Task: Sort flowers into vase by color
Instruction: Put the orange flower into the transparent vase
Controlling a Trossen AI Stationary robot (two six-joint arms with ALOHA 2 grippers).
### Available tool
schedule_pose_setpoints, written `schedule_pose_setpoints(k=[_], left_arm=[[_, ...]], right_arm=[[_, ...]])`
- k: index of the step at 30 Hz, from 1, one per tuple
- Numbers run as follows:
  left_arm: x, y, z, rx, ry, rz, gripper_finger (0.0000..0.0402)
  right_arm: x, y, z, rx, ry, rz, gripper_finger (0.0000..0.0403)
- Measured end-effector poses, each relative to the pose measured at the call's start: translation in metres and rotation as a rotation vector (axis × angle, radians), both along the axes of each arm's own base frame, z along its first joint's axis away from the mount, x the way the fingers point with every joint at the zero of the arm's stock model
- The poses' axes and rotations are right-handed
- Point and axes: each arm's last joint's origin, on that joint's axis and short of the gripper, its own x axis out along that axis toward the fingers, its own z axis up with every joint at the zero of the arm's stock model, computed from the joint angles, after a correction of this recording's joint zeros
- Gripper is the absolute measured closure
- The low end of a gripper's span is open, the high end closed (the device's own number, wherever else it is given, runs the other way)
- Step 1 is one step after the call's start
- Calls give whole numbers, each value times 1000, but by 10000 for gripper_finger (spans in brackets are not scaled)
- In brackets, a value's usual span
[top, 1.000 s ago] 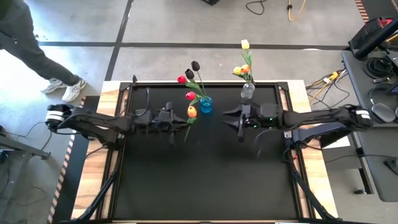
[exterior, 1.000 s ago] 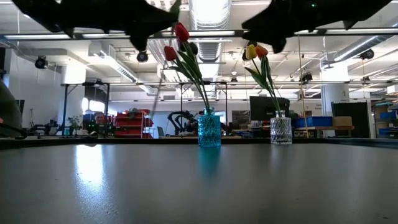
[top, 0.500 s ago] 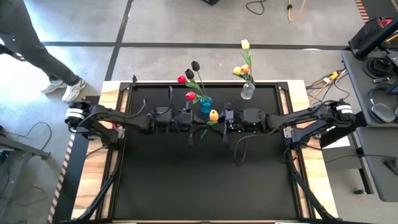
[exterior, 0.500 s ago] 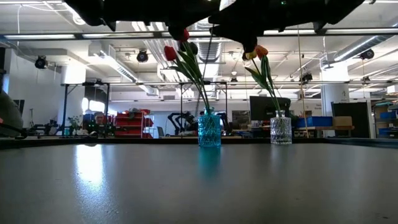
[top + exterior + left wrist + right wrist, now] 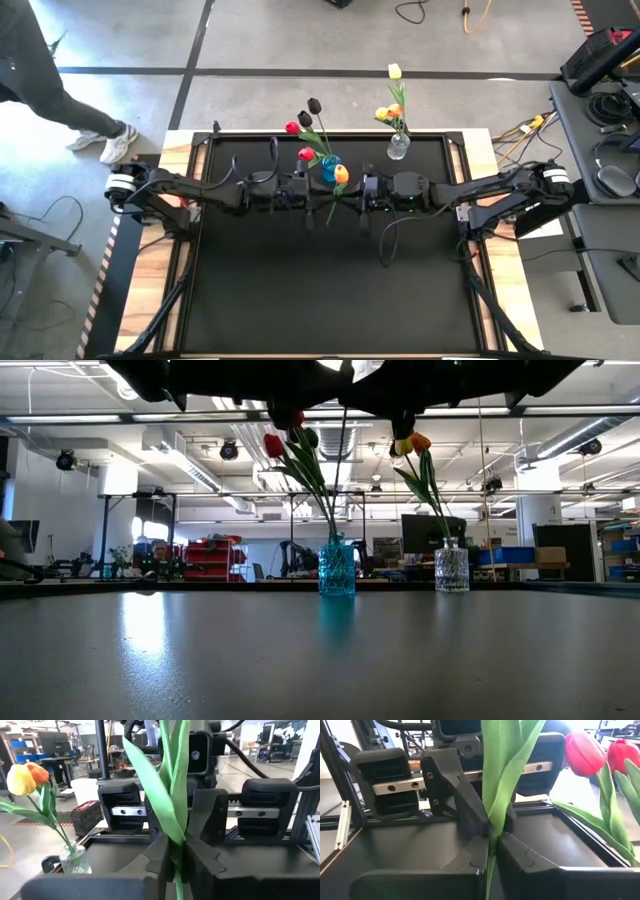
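Both grippers, left and right, have fingers pinched on the same orange tulip mid-air above the surface.

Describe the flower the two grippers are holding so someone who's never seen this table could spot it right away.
Start at the blue vase at the black table's far edge. Just in front of it, the left gripper and right gripper meet on one green stem. That orange tulip is the only flower held in the air; all others stand in the blue vase or the clear vase.
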Motion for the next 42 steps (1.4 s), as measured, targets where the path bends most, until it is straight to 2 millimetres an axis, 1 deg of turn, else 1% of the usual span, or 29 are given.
schedule_pose_setpoints(k=[4, 8, 13, 16, 18, 21, 23, 27, 31, 36, 42], left_arm=[[-1, 1, 1, 2, 12, 1, 323], [-5, 0, 3, 2, 11, -33, 275], [-13, -1, -7, -2, 34, -32, 224], [-21, -1, -15, -13, 21, -26, 206], [-27, -1, -24, -25, 21, -25, 199], [-36, -1, -32, -40, 5, -24, 194], [-44, -1, -39, -55, 4, -3, 194], [-60, 1, -48, -73, -8, 53, 194], [-76, 2, -51, -91, -20, 93, 193], [-92, 2, -51, -110, -46, 104, 193], [-98, 2, -48, -117, -68, 104, 193]], right_arm=[[-1, 0, 1, -5, 3, 1, 388], [-8, 0, 9, -31, 1, -27, 388], [-22, -3, 25, -88, -2, -102, 389], [-35, -4, 35, -141, 4, -167, 389], [-46, -7, 41, -187, 33, -260, 390], [-66, -13, 48, -260, 103, -457, 390], [-79, -16, 55, -291, 114, -559, 390], [-99, -26, 65, -342, 114, -712, 390], [-114, -43, 65, -360, 128, -846, 390], [-126, -68, 60, -357, 161, -971, 390], [-126, -94, 51, -290, 157, -950, 390]])
